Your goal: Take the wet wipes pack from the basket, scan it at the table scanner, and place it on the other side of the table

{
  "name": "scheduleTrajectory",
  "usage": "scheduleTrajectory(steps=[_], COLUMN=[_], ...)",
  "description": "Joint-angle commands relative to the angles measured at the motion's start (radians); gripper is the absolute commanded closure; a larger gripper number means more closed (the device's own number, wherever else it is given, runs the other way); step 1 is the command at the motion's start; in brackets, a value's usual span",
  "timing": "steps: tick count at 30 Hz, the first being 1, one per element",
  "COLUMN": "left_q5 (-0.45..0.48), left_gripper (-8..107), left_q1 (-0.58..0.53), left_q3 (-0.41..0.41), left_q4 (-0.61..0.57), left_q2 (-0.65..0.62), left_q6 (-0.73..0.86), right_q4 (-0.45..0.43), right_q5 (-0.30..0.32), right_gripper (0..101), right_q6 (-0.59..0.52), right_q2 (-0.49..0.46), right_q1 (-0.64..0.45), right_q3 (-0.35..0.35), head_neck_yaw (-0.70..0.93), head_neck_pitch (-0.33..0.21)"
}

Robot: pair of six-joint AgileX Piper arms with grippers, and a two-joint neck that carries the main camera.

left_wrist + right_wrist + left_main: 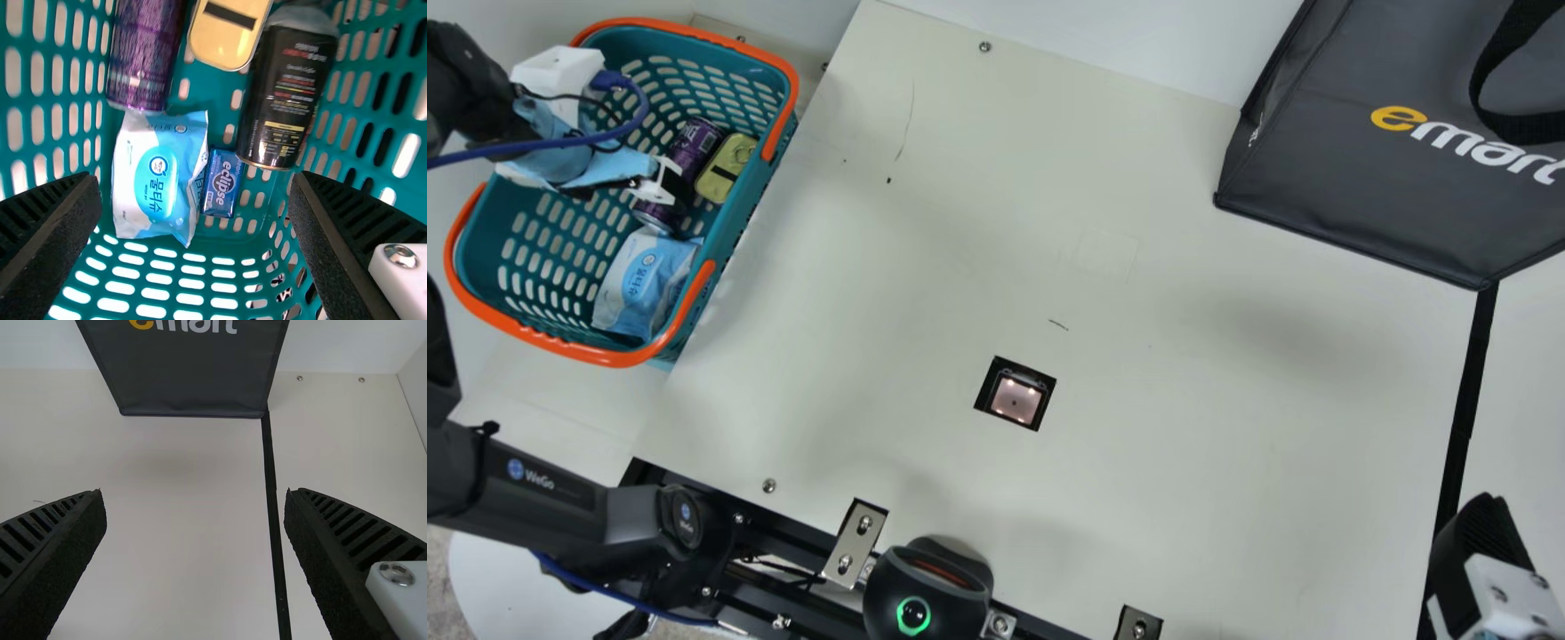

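Cream desk (1183,356), faintly scuffed, was set beside teal basket (609,357). Wipes pack (155,177) lay in basket, small blue box (221,183) and purple can (142,60) there too. Left pincer (197,197) was spread wide over basket, unloaded; right pincer (195,500) likewise, well apart from basket. Pack was best centred between pads, pinched gently but deeply, neighbours avoided, then lifted straight clear of basket. Scanner (1015,400) was sunk well away from basket; dark bag (1369,187) was placed farther off.
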Motion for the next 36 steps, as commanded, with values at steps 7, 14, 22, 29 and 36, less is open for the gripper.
scheduleTrajectory(steps=[7, 14, 22, 29, 36], left_q5=[-0.063, -0.096, -0.138, -0.216, -0.315], left_gripper=[9, 9, 9, 9, 9], left_q1=[0.005, 0.021, 0.024, 0.027, 0.029], left_q3=[0.044, 0.054, 0.073, 0.107, 0.157], left_q4=[0.045, 0.073, 0.109, 0.155, 0.212], left_q2=[0.021, 0.056, 0.097, 0.135, 0.166], left_q6=[-0.175, -0.304, -0.41, -0.474, -0.524], right_q4=[0.0, 0.0, 0.0, 0.0, 0.0], right_q5=[0.0, 0.0, 0.0, 0.0, 0.0], right_gripper=[6, 6, 6, 6, 6], right_q6=[0.0, 0.0, 0.0, 0.0, 0.0], right_q2=[0.0, 0.0, 0.0, 0.0, 0.0], right_q1=[0.0, 0.0, 0.0, 0.0, 0.0], right_q3=[0.0, 0.0, 0.0, 0.0, 0.0], head_neck_yaw=[0.002, 0.002, 0.002, 0.002, 0.002], head_neck_pitch=[-0.024, -0.024, -0.024, -0.024, -0.024])
